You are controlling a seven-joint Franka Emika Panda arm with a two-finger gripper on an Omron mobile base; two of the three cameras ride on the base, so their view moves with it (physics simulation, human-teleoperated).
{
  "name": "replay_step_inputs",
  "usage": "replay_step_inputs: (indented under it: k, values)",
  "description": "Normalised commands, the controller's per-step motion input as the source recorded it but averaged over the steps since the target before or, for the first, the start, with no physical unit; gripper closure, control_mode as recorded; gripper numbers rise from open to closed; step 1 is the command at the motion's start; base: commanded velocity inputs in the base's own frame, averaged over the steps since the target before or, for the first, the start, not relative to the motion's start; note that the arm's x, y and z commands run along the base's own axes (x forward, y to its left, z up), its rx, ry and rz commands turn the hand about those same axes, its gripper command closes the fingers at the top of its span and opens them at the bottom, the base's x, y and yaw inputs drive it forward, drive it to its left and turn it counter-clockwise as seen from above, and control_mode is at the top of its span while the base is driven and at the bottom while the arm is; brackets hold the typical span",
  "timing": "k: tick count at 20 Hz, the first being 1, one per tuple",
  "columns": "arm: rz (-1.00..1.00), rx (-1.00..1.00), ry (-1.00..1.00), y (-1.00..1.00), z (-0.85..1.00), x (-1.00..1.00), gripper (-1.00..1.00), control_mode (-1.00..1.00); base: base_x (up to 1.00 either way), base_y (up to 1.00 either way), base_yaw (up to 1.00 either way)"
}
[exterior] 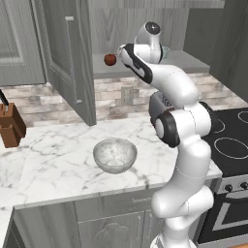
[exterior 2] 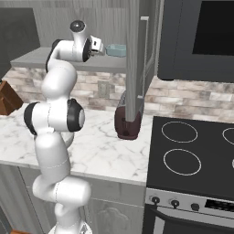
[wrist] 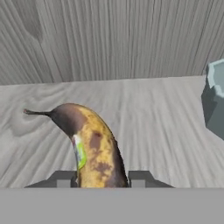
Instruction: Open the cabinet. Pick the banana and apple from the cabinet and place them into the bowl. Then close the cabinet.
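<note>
The cabinet stands open, its left door [exterior: 68, 58] and its right door [exterior 2: 137, 59] both swung out. My gripper [wrist: 101, 179] is inside on the shelf, and its two fingertips press against both sides of the banana [wrist: 94, 148]. The banana is yellow with brown patches and lies on the shelf, its stem pointing away to the left. From the right base view, the gripper [exterior 2: 97, 45] reaches into the cabinet at shelf height. The dark red apple [exterior: 110, 59] sits on the same shelf, just left of my hand. The glassy bowl [exterior: 115, 155] rests on the marble counter below.
A light-blue dish [exterior 2: 116, 49] stands on the shelf right of the gripper. A dark red toaster [exterior 2: 128, 123] sits under the right door. A knife block [exterior: 10, 126] is at the far left of the counter, and the stove [exterior 2: 192, 155] is to the right.
</note>
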Motion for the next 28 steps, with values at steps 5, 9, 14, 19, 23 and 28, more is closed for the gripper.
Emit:
replay_step_inputs:
  k: [5,9,14,19,23,28]
  values:
    - [0.0,0.0,0.0,0.0,0.0,0.03,1.0,-1.0,0.0,0.0,0.0]
    - [0.0,0.0,0.0,0.0,-0.02,0.0,1.0,-1.0,0.0,0.0,0.0]
    - [0.0,0.0,0.0,0.0,-0.14,-0.02,1.0,-1.0,0.0,0.0,0.0]
    - [0.0,0.0,-0.08,0.0,-0.03,-0.48,1.0,-1.0,0.0,0.0,0.0]
    - [0.0,0.0,-0.05,0.0,0.0,-0.86,1.0,-1.0,0.0,0.0,0.0]
    - [0.0,0.0,0.0,0.0,0.0,-0.99,1.0,-1.0,0.0,0.0,0.0]
